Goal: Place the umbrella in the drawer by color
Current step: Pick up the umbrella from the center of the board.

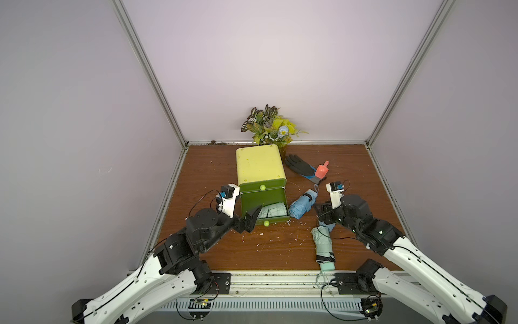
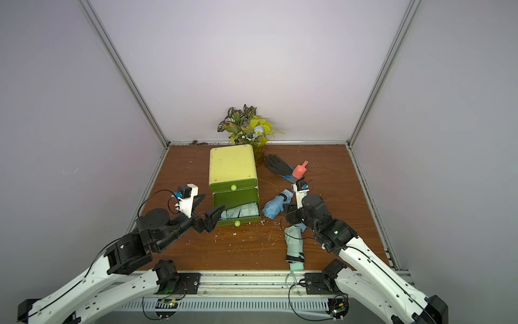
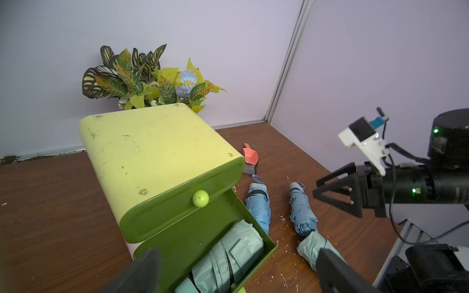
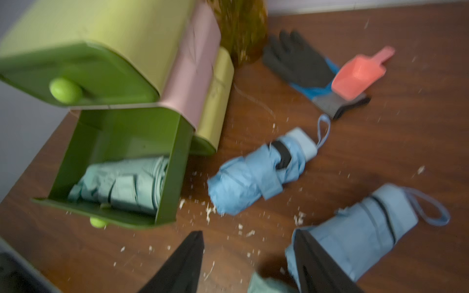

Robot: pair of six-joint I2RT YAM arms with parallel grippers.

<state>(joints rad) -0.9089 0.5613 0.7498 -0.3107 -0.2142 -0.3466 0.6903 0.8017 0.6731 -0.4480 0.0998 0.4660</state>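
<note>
A yellow-green cabinet (image 1: 260, 165) has its lower green drawer (image 1: 259, 197) pulled out, with a mint umbrella (image 1: 273, 211) lying inside. My left gripper (image 1: 248, 218) stands open at that drawer's front left corner; in the left wrist view the left gripper (image 3: 238, 274) straddles the drawer's end. One blue umbrella (image 4: 256, 175) lies just right of the drawer. A second blue umbrella (image 4: 360, 236) lies beside my right gripper (image 4: 250, 263), which is open over bare table, one finger against its end. Another mint umbrella (image 1: 323, 244) lies near the front edge.
A potted plant (image 1: 270, 126) stands behind the cabinet. A black glove (image 1: 300, 165) and a coral scoop (image 1: 321, 169) lie at the back right. White crumbs litter the wooden table (image 1: 213, 174). Walls close in the left, back and right sides.
</note>
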